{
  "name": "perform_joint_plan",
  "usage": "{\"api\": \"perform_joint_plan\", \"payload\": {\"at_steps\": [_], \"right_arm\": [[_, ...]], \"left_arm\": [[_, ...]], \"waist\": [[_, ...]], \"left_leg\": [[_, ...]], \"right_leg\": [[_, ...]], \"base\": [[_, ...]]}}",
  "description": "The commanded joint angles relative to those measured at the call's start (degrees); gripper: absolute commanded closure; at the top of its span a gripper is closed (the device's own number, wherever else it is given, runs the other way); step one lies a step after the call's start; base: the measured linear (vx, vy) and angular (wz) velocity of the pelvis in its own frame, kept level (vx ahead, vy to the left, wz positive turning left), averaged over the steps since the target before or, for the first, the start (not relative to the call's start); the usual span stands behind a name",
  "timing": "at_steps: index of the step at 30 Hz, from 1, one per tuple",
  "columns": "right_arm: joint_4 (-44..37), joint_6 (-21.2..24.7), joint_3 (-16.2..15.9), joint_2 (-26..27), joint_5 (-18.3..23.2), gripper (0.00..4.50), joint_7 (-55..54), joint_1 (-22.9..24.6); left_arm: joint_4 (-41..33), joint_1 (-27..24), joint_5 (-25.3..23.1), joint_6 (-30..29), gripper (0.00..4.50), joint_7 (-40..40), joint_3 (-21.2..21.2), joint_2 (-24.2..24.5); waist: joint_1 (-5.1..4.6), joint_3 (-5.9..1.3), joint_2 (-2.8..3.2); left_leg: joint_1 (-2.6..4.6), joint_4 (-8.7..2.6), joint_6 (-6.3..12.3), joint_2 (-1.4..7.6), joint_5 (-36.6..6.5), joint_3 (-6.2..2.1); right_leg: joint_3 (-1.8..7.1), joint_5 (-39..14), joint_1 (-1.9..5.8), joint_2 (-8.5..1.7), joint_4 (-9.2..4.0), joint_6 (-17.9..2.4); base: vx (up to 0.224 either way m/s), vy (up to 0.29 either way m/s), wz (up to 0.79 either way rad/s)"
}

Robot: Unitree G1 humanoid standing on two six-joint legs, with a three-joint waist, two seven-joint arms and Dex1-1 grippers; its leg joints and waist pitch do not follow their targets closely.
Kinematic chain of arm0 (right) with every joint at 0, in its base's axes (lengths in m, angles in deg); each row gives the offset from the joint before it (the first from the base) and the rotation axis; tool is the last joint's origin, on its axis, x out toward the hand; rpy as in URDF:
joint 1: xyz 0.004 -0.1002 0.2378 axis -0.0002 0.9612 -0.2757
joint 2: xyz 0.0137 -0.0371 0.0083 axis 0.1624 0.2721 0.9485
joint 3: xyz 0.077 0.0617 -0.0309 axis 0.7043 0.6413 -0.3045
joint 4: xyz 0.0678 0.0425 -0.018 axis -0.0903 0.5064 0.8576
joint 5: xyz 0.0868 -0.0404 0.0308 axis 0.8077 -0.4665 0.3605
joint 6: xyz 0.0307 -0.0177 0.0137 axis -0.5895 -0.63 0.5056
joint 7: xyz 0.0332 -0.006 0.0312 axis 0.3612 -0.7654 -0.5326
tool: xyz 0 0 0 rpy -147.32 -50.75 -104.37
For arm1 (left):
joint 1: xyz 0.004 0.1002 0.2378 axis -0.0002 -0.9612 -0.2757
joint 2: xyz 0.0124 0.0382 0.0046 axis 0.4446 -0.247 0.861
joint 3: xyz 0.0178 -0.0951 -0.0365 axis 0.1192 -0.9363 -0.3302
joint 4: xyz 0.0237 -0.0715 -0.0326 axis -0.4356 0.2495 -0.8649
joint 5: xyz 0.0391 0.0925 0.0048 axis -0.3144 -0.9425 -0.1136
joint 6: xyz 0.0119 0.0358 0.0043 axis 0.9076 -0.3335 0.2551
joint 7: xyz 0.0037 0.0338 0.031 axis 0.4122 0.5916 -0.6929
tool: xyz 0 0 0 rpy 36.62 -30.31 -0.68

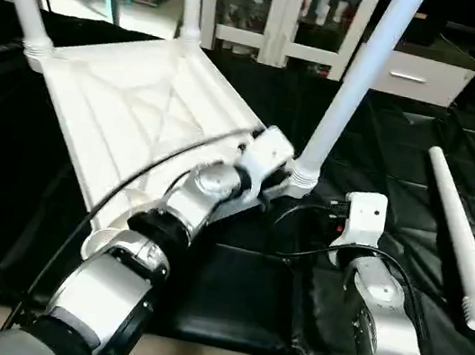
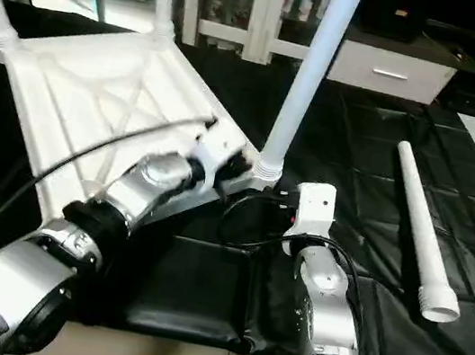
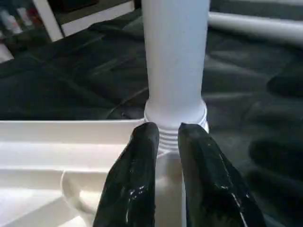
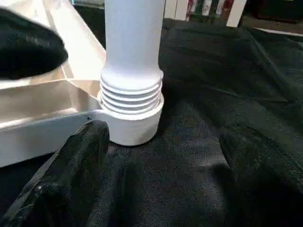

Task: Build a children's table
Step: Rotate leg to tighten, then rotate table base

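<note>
Left end effector (image 3: 165,137) narrowly parted; right end effector (image 4: 165,156) spread wide

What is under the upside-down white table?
A black cloth lies spread under the tabletop and beside it, where a loose leg rests. What lies directly beneath the tabletop's middle is covered.
</note>
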Motion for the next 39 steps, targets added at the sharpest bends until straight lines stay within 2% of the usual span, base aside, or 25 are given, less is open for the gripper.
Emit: {"api": "perform_joint_plan", "payload": {"at_steps": [1, 3, 4, 5, 7, 8, 9, 10, 11, 13, 15, 16, 18, 19, 20, 22, 24, 28, 29, 31, 32, 34, 35, 38, 39], "right_arm": [[-2.0, 0.9, -0.7, -0.4, -0.1, 0.46, 0.8, 0.6], [-3.3, 0.8, -1.8, -1.1, 0.4, 0.46, 3.3, 0.9], [-4.5, 1.2, -2.2, -1.6, 1.1, 0.46, 5.1, 1.1], [-5.7, 1.7, -2.8, -2.3, 2.1, 0.46, 7.4, 1.4], [-9.0, 3.5, -3.8, -3.9, 5.1, 0.46, 12.9, 2.1], [-10.6, 4.6, -4.2, -4.6, 6.6, 0.46, 15.2, 2.5], [-13.5, 6.2, -5.1, -6.5, 8.7, 0.46, 19.3, 3.3], [-13.8, 6.3, -5.2, -6.7, 8.8, 0.46, 19.6, 3.4], [-16.4, 7.7, -6.0, -8.9, 10.4, 0.46, 23.3, 4.4], [-19.8, 10.1, -6.8, -12.1, 12.5, 0.46, 27.3, 6.0], [-22.3, 12.0, -7.5, -15.1, 13.4, 0.46, 30.5, 7.4], [-22.3, 12.0, -7.5, -15.1, 13.4, 0.46, 30.5, 7.4], [-24.8, 13.8, -8.1, -18.5, 14.0, 0.46, 33.9, 9.0], [-25.9, 14.4, -8.3, -20.1, 14.4, 0.46, 35.4, 9.7], [-26.8, 15.2, -8.3, -21.2, 14.8, 0.46, 36.6, 10.3], [-27.5, 16.0, -8.1, -22.5, 15.3, 0.46, 37.6, 10.8], [-27.6, 16.0, -8.2, -22.6, 15.3, 0.46, 37.5, 11.0], [-28.9, 17.1, -8.5, -23.0, 15.6, 0.46, 37.2, 11.6], [-29.1, 17.2, -8.6, -23.0, 15.6, 0.46, 37.1, 11.7], [-29.2, 17.0, -9.2, -22.9, 15.0, 0.46, 36.8, 12.1], [-29.3, 16.9, -9.2, -23.0, 14.8, 0.46, 36.8, 12.2], [-29.4, 17.0, -9.2, -23.1, 14.6, 0.46, 36.8, 12.3], [-29.4, 17.0, -9.2, -23.1, 14.6, 0.46, 36.8, 12.3], [-29.2, 16.9, -8.8, -23.3, 14.4, 0.46, 36.9, 12.4], [-29.1, 16.8, -8.8, -23.4, 14.2, 0.46, 36.8, 12.4]], "left_arm": [[-2.9, -0.6, 1.5, -1.6, 3.21, 2.4, -1.1, 1.0], [-8.6, -3.1, 2.8, -4.2, 3.08, 8.0, -0.4, 3.1], [-12.5, -5.0, 3.4, -5.7, 3.08, 11.4, 0.5, 4.8], [-16.3, -6.9, 3.9, -7.2, 2.96, 14.7, 1.4, 6.6], [-24.1, -10.8, 4.5, -9.2, 2.96, 21.7, 4.1, 11.3], [-26.8, -12.3, 4.8, -9.8, 2.96, 24.4, 5.2, 13.3], [-31.6, -14.7, 5.2, -11.8, 2.96, 28.6, 6.7, 17.1], [-32.0, -14.9, 5.2, -12.0, 2.96, 28.9, 6.8, 17.4], [-35.7, -16.7, 5.6, -14.6, 2.96, 32.4, 8.0, 20.8], [-38.7, -18.1, 5.4, -16.7, 2.96, 35.3, 8.9, 24.4], [-40.8, -18.9, 5.0, -18.6, 2.96, 36.6, 9.1, 26.6], [-40.8, -18.9, 5.0, -18.6, 2.96, 36.6, 9.1, 26.6], [-43.4, -19.7, 5.0, -20.7, 2.96, 37.7, 9.4, 28.0], [-44.2, -20.0, 4.6, -21.5, 2.96, 38.0, 9.8, 28.5], [-45.0, -20.3, 4.1, -22.1, 2.96, 38.0, 10.3, 28.9], [-44.0, -19.8, 2.1, -23.0, 2.96, 35.9, 11.8, 28.3], [-42.9, -19.3, 1.1, -23.4, 2.96, 34.8, 12.4, 27.7], [-41.9, -18.2, 0.0, -25.8, 2.96, 34.1, 14.0, 26.8], [-41.2, -17.8, -0.5, -26.0, 2.96, 33.5, 14.2, 26.4], [-37.1, -15.6, -3.0, -26.2, 2.96, 30.1, 15.2, 24.4], [-36.3, -15.2, -3.5, -25.9, 2.96, 29.3, 15.3, 24.0], [-33.5, -13.8, -4.7, -24.9, 2.96, 26.5, 15.3, 22.3], [-33.5, -13.8, -4.7, -24.9, 2.96, 26.5, 15.2, 22.3], [-25.3, -8.7, -5.9, -20.6, 2.96, 17.3, 13.6, 16.9], [-23.7, -7.6, -6.0, -20.2, 2.96, 15.1, 13.1, 15.7]], "waist": [[0.48, -4.51, -0.55], [0.54, -4.58, -0.64], [0.84, -4.52, -0.78], [0.79, -4.47, -0.67], [0.94, -4.21, -0.34], [1.03, -4.08, -0.42], [0.92, -3.89, -0.18], [0.97, -3.86, 0.0], [0.96, -3.56, 0.13], [1.3, -3.24, 0.39], [1.68, -3.07, 0.5], [1.49, -2.81, 0.39], [1.71, -2.8, 0.3], [1.49, -2.53, 0.21], [1.47, -2.6, 0.25], [1.37, -2.81, 0.08], [1.3, -3.01, 0.06], [1.26, -3.34, -0.08], [1.31, -3.41, 0.16], [1.36, -3.47, 0.25], [1.48, -3.43, 0.17], [1.56, -3.42, 0.11], [1.55, -3.43, 0.05], [1.67, -3.54, -0.15], [1.71, -3.54, -0.22]], "left_leg": [[0.61, -3.69, 7.49, 2.97, -2.3, -1.31], [0.39, -3.35, 9.81, 2.94, 0.8, -1.19], [0.32, -3.32, 10.86, 3.14, 1.5, -1.23], [0.15, -3.23, 11.25, 3.09, 1.6, -1.05], [0.57, -3.29, 11.57, 3.33, 0.4, -0.93], [0.54, -3.49, 11.31, 3.51, -0.8, -1.03], [0.81, -3.66, 10.04, 3.62, -3.2, -0.87], [0.91, -3.84, 9.05, 3.82, -4.5, -1.06], [1.13, -4.3, 5.9, 3.94, -7.9, -1.02], [1.31, -4.59, 3.24, 3.83, -11.0, -1.02], [1.76, -4.74, 1.11, 3.82, -13.6, -0.93], [1.66, -4.95, 0.08, 3.66, -15.5, -0.96], [1.77, -5.11, -1.32, 3.8, -17.8, -1.34], [1.67, -5.18, -1.48, 3.64, -18.9, -1.32], [1.48, -5.25, -1.58, 3.6, -19.2, -1.54], [1.18, -5.22, -1.39, 3.54, -18.0, -1.75], [1.12, -4.97, -1.09, 3.41, -16.6, -1.69], [0.77, -4.77, -0.37, 3.38, -13.2, -1.72], [0.79, -4.71, -0.3, 3.4, -12.6, -1.74], [0.99, -4.5, 0.15, 3.3, -11.9, -1.5], [1.11, -4.48, 0.31, 3.3, -12.0, -1.41], [0.72, -4.49, 0.48, 3.25, -12.2, -1.55], [0.78, -4.45, 0.53, 3.26, -12.5, -1.55], [0.91, -4.27, 0.62, 3.17, -13.7, -1.65], [0.67, -4.25, 0.84, 3.17, -13.3, -1.75]], "right_leg": [[2.44, -3.9, 3.4, -3.58, -2.03, -14.4], [2.47, 0.2, 3.54, -3.64, -1.41, -15.9], [2.45, 0.6, 3.81, -3.98, -1.2, -16.7], [2.53, 0.6, 3.63, -3.82, -1.21, -16.7], [2.54, -1.9, 3.19, -3.52, -1.37, -16.7], [2.55, -3.3, 3.42, -3.63, -1.39, -16.4], [2.66, -6.4, 2.87, -3.39, -1.78, -15.4], [2.67, -7.6, 2.98, -3.54, -1.74, -15.2], [2.79, -11.0, 2.79, -3.29, -2.09, -13.8], [2.98, -14.6, 2.45, -3.23, -2.58, -12.3], [3.17, -16.7, 2.07, -3.07, -2.86, -11.0], [3.23, -18.7, 2.02, -3.05, -3.14, -10.6], [3.26, -22.5, 2.32, -3.46, -3.44, -9.3], [3.31, -24.4, 2.09, -3.42, -3.76, -8.6], [3.28, -25.3, 2.43, -3.52, -3.73, -8.1], [3.31, -25.9, 2.59, -3.57, -3.89, -6.7], [3.32, -25.3, 2.53, -3.67, -3.89, -6.7], [3.24, -20.8, 2.88, -3.51, -3.33, -7.9], [3.23, -19.6, 2.91, -3.5, -3.15, -8.3], [3.17, -16.5, 2.81, -3.24, -2.98, -9.6], [3.17, -16.3, 2.74, -3.25, -3.13, -9.8], [3.13, -17.0, 3.16, -3.43, -3.16, -9.8], [3.11, -17.6, 3.11, -3.42, -3.29, -9.6], [3.02, -19.9, 3.06, -3.49, -3.61, -8.6], [2.98, -19.6, 3.25, -3.56, -3.58, -8.6]], "base": [[0.0, 0.0, 0.0], [0.0, 0.0, 0.0], [0.0, 0.0, 0.0], [0.0, 0.0, 0.0], [0.0, 0.0, 0.0], [0.0, 0.0, 0.0], [0.0, 0.0, 0.0], [0.0, 0.0, 0.0], [0.0, 0.0, 0.0], [0.0, 0.0, 0.0], [0.0, 0.0, 0.0], [0.0, 0.0, 0.0], [0.0, 0.0, 0.0], [0.0, 0.0, 0.0], [0.0, 0.0, 0.0], [0.0, 0.0, 0.0], [0.0, 0.0, 0.0], [0.0, 0.0, 0.0], [0.0, 0.0, 0.0], [0.0, 0.0, 0.0], [0.0, 0.0, 0.0], [0.0, 0.0, 0.0], [0.0, 0.0, 0.0], [0.0, 0.0, 0.0], [0.0, 0.0, 0.0]]}}
